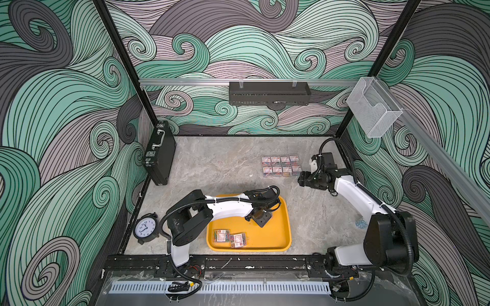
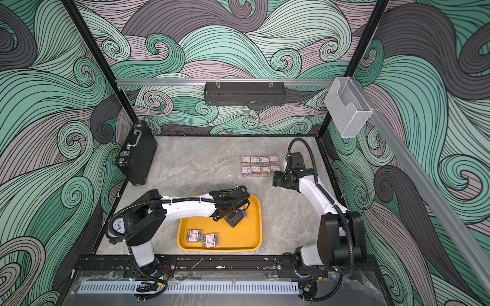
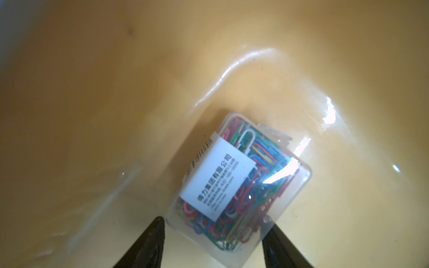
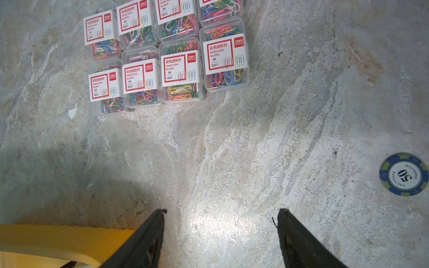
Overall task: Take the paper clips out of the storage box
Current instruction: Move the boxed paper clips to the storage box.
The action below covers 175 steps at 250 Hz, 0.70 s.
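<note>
left jaws: straddle one paper clip box (image 3: pixel 239 185) inside storage box (image 1: pixel 265 235), far end; clamped or loose, can't tell | right jaws: spread, empty, over table (image 1: pixel 225 169) | two more clip boxes (image 1: pixel 230 238) in storage box, robot-side end | eight clip boxes (image 1: pixel 281 165) out, two-by-four grid on table, near right jaws

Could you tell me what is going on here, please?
The robot is emptying paper clip boxes out of the yellow tray. Eight boxes sit in a neat block on the table. The left gripper is down in the tray, fingers spread either side of another box, apparently not gripping it yet. Two more boxes lie in the tray. The right gripper hangs open and empty over the table.
</note>
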Each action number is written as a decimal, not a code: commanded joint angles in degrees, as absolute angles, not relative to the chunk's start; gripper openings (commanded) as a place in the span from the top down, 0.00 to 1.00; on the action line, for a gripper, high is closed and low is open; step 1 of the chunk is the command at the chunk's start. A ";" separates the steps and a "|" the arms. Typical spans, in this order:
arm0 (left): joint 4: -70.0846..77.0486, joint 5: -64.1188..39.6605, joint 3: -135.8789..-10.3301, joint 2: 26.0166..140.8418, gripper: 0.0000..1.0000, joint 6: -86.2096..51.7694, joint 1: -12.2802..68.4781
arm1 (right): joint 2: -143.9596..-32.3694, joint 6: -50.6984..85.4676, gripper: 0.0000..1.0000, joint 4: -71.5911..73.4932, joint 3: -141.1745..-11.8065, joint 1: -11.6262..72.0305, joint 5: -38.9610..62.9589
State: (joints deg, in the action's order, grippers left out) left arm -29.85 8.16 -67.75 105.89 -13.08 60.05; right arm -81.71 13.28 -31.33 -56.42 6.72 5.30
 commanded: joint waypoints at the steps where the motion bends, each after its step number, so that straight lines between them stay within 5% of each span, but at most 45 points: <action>1: -29.71 8.32 -70.61 106.33 0.35 -10.52 59.32 | -80.61 12.73 0.22 -33.07 -56.69 6.47 4.22; 175: -29.38 4.02 -72.10 107.79 0.39 -8.25 59.06 | -79.09 12.55 0.19 -33.94 -56.43 6.33 3.07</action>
